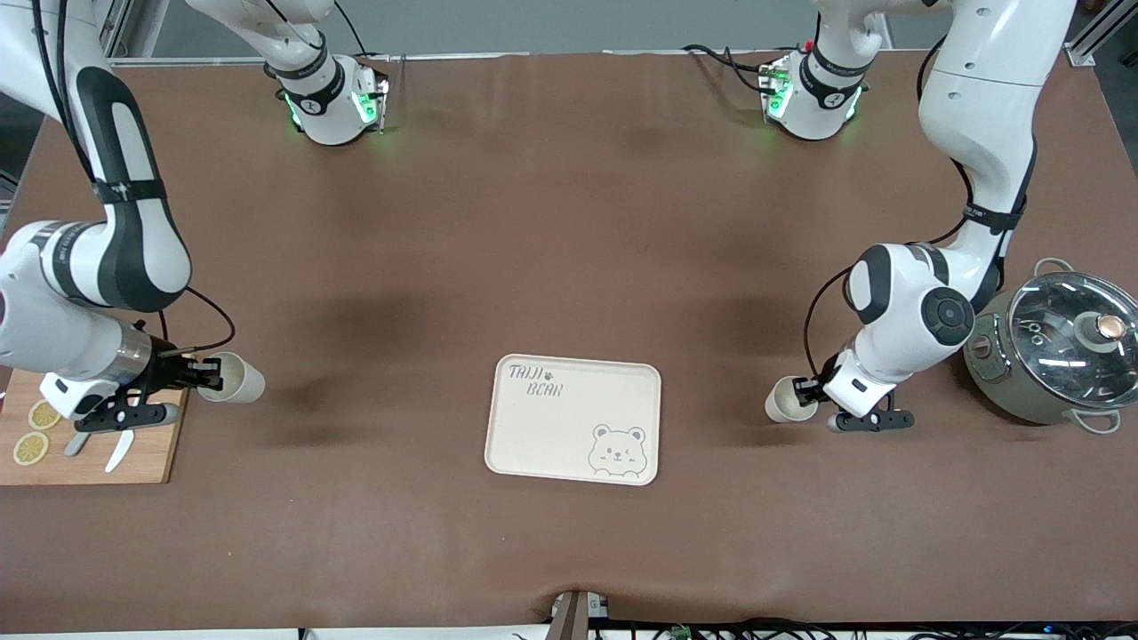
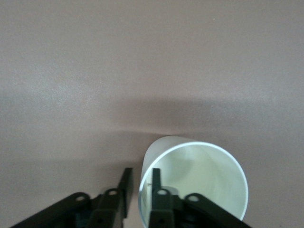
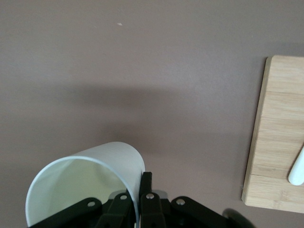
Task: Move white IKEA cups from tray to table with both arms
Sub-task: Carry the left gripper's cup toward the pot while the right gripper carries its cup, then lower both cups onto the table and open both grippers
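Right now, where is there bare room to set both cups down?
The bear tray is bare, with open tabletop between it and each cup. It is crowded at the table's ends: cutting board under the right gripper with its cup, and pot beside the left gripper with its cup.

Wide bare tabletop [image 1: 569,222] is left open across the frame's middle and top. Center-bottom is taken by the bear tray [image 1: 573,420]. Lower-left corner is blocked by a cutting board [image 1: 133,449]; right edge is blocked by a lidded pot [image 1: 1058,351].
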You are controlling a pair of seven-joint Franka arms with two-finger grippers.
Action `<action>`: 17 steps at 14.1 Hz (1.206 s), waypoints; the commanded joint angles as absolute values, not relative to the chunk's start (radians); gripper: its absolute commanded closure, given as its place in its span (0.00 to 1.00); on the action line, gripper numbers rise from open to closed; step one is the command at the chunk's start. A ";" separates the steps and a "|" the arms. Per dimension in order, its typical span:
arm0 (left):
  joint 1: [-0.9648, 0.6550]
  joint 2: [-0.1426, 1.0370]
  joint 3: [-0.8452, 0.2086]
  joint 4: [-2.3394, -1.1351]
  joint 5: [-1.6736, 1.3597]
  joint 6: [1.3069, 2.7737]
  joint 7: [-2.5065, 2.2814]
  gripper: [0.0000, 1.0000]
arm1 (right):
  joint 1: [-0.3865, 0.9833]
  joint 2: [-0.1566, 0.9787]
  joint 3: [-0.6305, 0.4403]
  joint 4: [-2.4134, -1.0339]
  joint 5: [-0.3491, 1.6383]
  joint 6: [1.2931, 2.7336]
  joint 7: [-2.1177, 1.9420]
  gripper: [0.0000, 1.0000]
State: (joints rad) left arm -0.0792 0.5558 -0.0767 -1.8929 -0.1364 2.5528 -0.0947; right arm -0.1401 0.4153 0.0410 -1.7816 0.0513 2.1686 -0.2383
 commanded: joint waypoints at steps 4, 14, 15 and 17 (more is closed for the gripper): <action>-0.075 0.517 -0.080 -1.919 -0.114 2.566 -0.103 0.00 | -0.169 0.394 0.060 -1.939 0.044 2.368 -0.253 1.00; -0.086 0.460 -0.072 -1.732 -0.100 2.320 -0.127 0.00 | -0.170 0.482 0.061 -1.971 0.049 2.491 -0.252 1.00; -0.084 0.460 -0.074 -1.688 -0.054 2.268 -0.126 0.00 | -0.169 0.486 0.061 -1.980 0.049 2.519 -0.252 1.00; -0.094 0.465 -0.078 -1.562 0.018 2.128 -0.133 0.00 | -0.167 0.495 0.061 -1.993 0.051 2.545 -0.252 1.00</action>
State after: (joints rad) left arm -0.0845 0.4606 -0.0771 -1.6799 -0.0375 2.2517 -0.1182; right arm -0.1463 0.4972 0.0423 -1.9684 0.0515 2.5142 -0.2432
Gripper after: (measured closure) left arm 0.000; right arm 0.965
